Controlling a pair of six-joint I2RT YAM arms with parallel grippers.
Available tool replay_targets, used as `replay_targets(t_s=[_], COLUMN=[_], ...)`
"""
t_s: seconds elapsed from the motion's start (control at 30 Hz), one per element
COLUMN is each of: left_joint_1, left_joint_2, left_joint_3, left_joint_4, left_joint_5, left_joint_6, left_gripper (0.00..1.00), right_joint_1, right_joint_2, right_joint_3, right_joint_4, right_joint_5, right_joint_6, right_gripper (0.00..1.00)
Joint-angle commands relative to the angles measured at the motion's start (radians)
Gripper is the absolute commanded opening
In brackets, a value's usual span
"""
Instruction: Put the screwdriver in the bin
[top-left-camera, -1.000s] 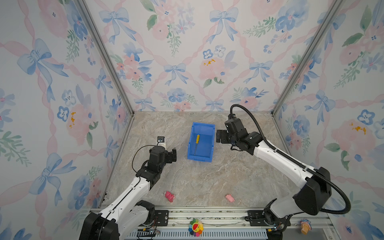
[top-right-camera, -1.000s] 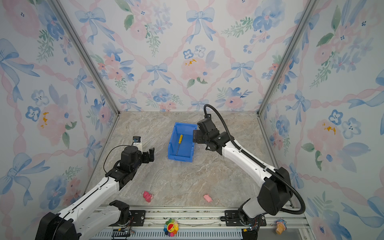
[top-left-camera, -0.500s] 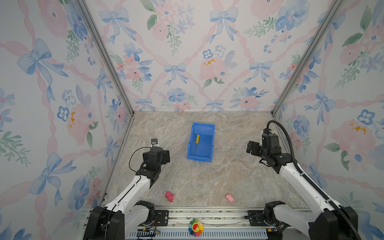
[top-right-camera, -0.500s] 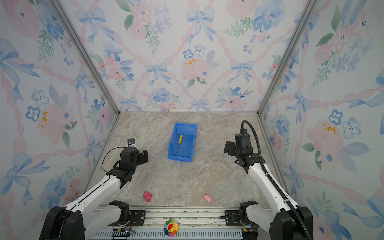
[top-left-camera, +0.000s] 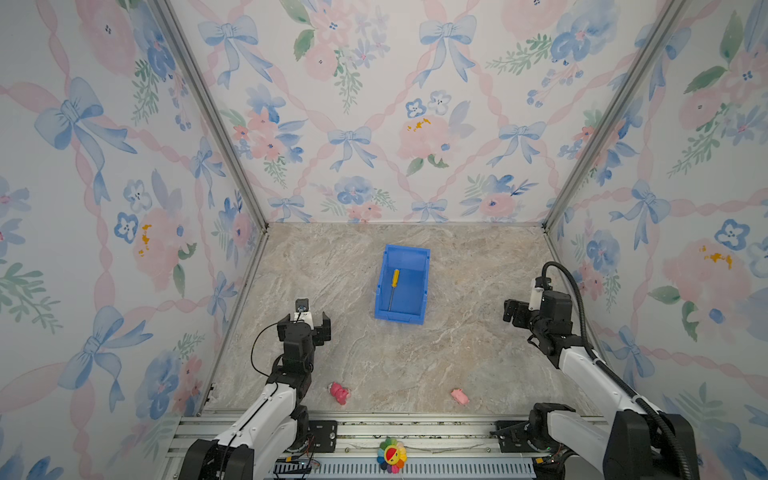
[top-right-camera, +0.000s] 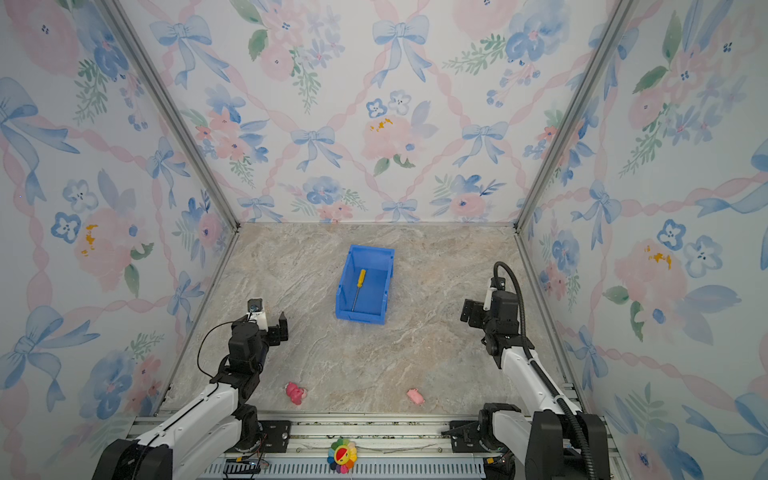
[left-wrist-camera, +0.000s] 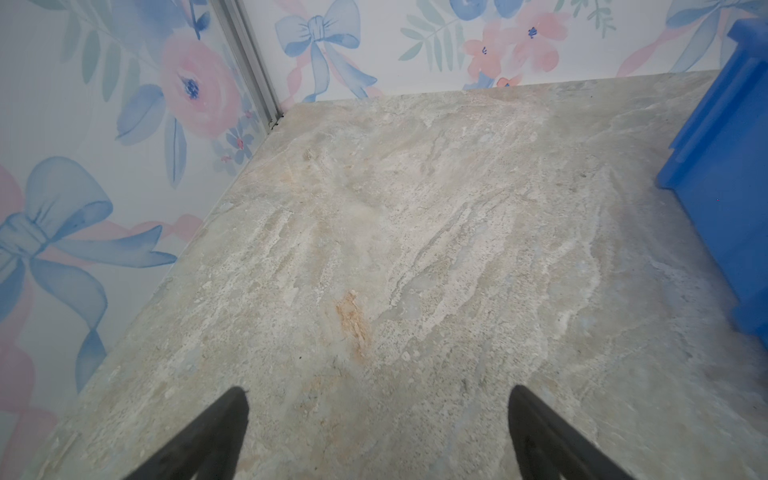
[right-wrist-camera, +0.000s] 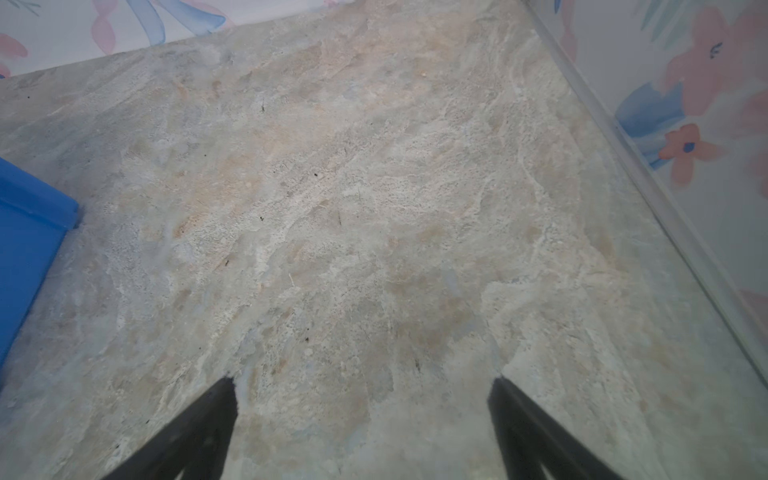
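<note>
The screwdriver (top-left-camera: 392, 288) (top-right-camera: 358, 289), yellow handle and thin silver shaft, lies flat on the floor of the blue bin (top-left-camera: 425, 286) (top-right-camera: 360, 317) in both top views, handle toward the back wall. My left gripper (top-left-camera: 304, 326) (left-wrist-camera: 376, 399) hangs open and empty over bare marble, to the front left of the bin. Its wrist view catches one blue bin (left-wrist-camera: 723, 174) wall at the edge. My right gripper (top-left-camera: 515, 313) (right-wrist-camera: 361, 390) is open and empty near the right wall, well clear of the bin (right-wrist-camera: 29, 232).
Two small pink toys (top-left-camera: 338, 392) (top-left-camera: 460, 396) lie near the table's front edge. A rainbow flower toy (top-left-camera: 392, 454) sits on the front rail. Flowered walls close in the left, back and right sides.
The right arm has drawn back from beside the bin to the right wall, jaws staying open. The left arm has pulled back a little toward the front left. The screwdriver has stayed in the bin.
</note>
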Motion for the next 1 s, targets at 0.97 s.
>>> replay_targets(t_s=[0.97], left_joint_1=[0.114], left_joint_2=[0.609], left_joint_3=[0.231], left_joint_4=[0.481], left_joint_5=[0.236], left_joint_6=[0.024], left_gripper=[0.98], right_joint_1=[0.04], right_joint_2=[0.432], right_joint_3=[0.063], right_joint_4=[0.566], right_joint_5=[-0.005], right_joint_6=[-0.092], right_gripper=[0.97])
